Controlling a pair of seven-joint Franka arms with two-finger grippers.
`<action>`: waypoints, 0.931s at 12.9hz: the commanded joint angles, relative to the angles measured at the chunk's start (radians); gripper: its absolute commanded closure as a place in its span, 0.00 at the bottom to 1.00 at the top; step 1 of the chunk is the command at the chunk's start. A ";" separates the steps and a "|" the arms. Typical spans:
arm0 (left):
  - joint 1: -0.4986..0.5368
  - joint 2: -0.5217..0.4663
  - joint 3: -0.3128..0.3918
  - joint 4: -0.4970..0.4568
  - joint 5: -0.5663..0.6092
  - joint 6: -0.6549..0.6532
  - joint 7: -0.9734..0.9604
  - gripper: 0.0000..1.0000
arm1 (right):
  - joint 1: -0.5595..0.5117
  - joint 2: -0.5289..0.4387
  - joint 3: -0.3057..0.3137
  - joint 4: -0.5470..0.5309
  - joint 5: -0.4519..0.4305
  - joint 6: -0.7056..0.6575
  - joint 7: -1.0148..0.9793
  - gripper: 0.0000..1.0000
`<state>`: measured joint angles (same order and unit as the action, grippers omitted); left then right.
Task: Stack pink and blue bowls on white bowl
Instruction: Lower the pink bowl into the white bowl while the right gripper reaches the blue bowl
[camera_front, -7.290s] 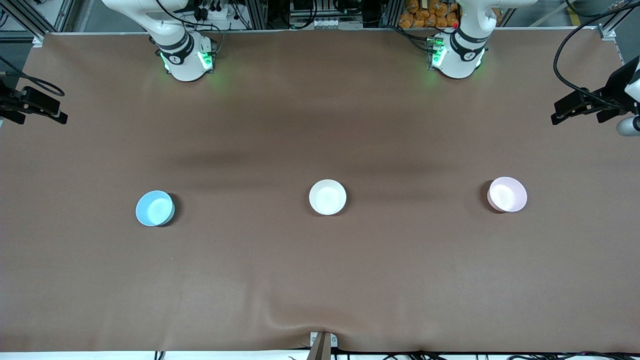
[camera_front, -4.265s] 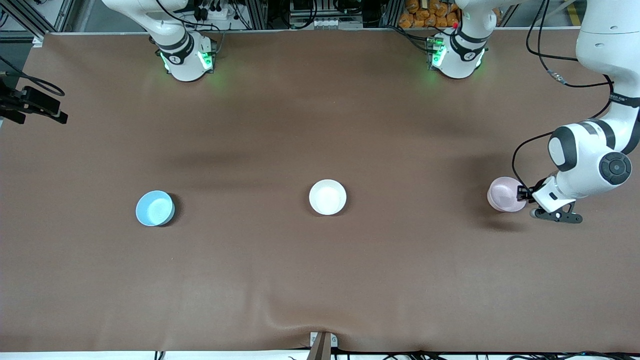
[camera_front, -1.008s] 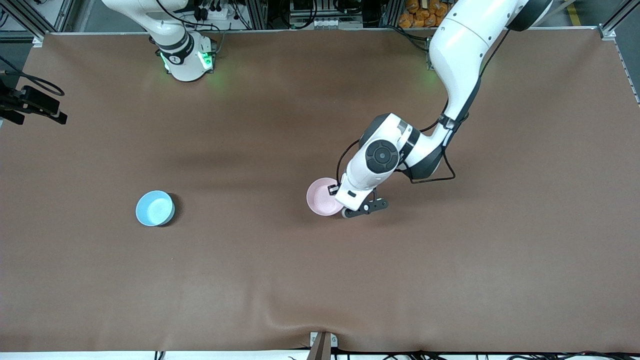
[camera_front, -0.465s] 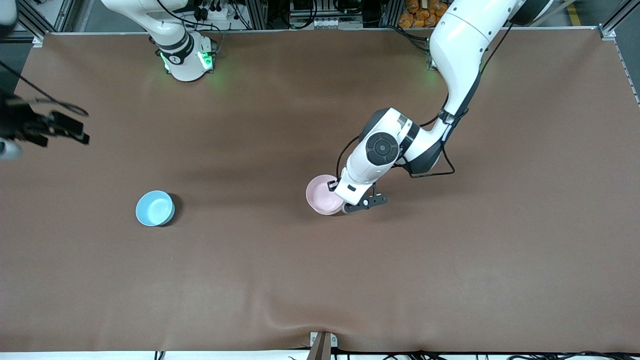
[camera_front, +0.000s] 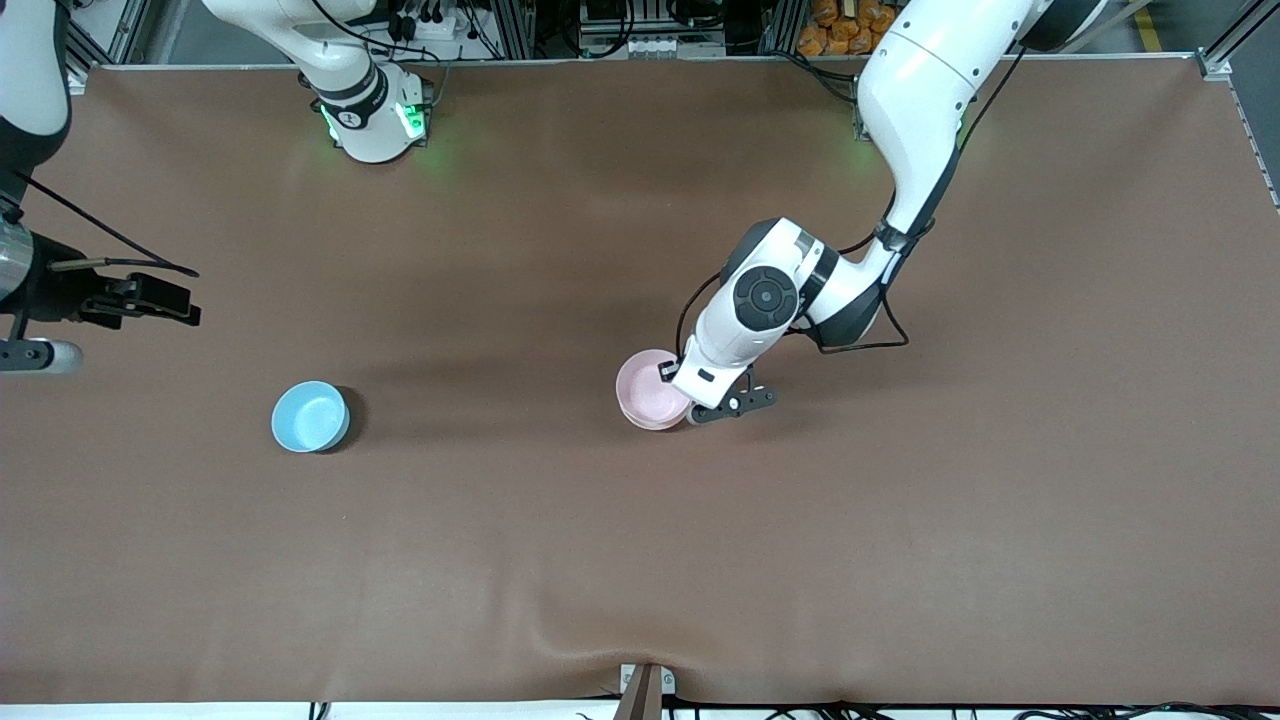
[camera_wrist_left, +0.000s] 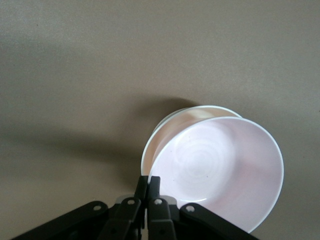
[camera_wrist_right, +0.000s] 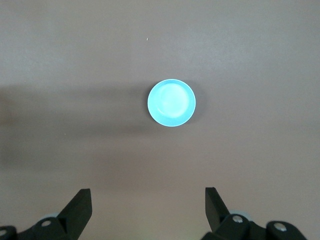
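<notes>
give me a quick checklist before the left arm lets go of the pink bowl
1. Left gripper shut on the pink bowl rim: ok.
2. Pink bowl over the white bowl: ok.
3. Pink bowl seated level in it: not ok, it sits tilted and off-centre.
4. Blue bowl upright on the table, toward the right arm's end: ok.
5. Right gripper open above the blue bowl, not yet down: ok.

Left end effector (camera_front: 684, 393) on pink bowl (camera_front: 650, 390) rim
</notes>
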<state>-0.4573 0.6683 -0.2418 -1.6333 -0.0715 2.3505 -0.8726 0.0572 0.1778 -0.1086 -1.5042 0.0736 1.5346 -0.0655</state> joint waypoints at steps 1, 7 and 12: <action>-0.004 -0.003 0.001 -0.011 -0.004 0.042 -0.002 1.00 | 0.010 0.139 -0.003 0.036 0.005 -0.013 0.009 0.00; 0.003 0.022 0.001 -0.007 -0.005 0.081 0.000 0.75 | -0.014 0.181 -0.005 0.029 0.009 0.027 0.001 0.00; 0.009 -0.027 0.001 -0.006 -0.014 0.047 -0.014 0.00 | -0.019 0.183 -0.005 -0.102 0.008 0.169 0.001 0.00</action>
<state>-0.4537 0.6886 -0.2412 -1.6305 -0.0715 2.4202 -0.8727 0.0476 0.3666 -0.1162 -1.5566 0.0736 1.6628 -0.0655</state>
